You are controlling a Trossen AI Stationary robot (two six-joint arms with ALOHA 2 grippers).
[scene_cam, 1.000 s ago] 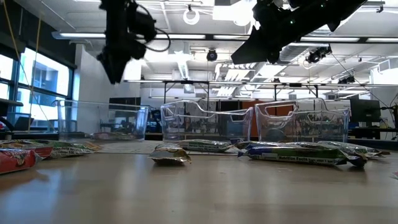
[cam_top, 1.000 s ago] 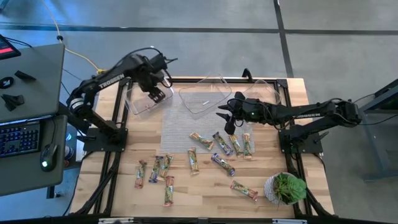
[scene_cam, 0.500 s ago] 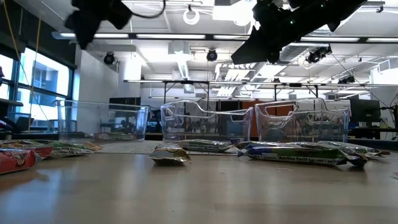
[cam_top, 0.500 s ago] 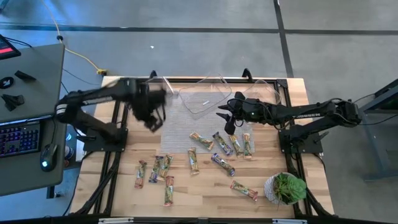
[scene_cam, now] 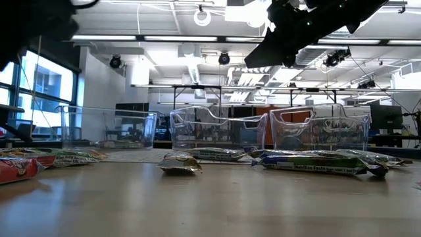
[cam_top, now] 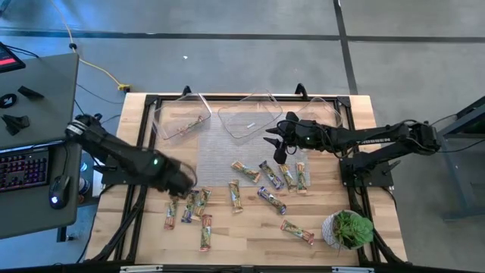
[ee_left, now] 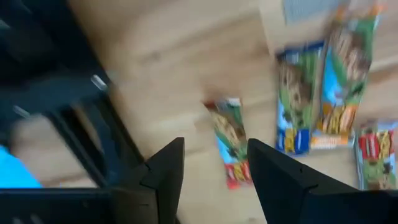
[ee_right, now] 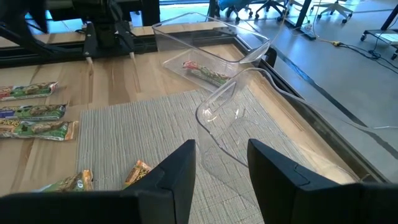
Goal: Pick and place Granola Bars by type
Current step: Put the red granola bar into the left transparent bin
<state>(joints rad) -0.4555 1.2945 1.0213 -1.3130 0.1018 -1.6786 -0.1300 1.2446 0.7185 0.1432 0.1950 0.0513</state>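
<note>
Granola bars lie flat on the table: a left cluster (cam_top: pixel 188 206) of several and a middle group (cam_top: pixel 271 178) at the near edge of the grey mat. One more rests in the left tub (cam_top: pixel 180 117). My left gripper (cam_top: pixel 184 184) hovers open just above the left cluster. In its wrist view (ee_left: pixel 214 165) a red-green bar (ee_left: pixel 229 148) shows between the fingers, untouched. My right gripper (cam_top: pixel 274 146) hangs open over the mat, short of the middle tub (ee_right: pixel 217 93).
Three clear tubs stand along the far edge: left, middle (cam_top: pixel 250 115) and right (cam_top: pixel 318 110). A potted plant (cam_top: pixel 348 230) sits at the near right corner. A desk with a keyboard (cam_top: pixel 23 167) lies beyond the table's left side.
My left gripper has swung from above the left tub toward the near edge and come down over the left cluster of bars, moving fast. The right arm has kept still.
</note>
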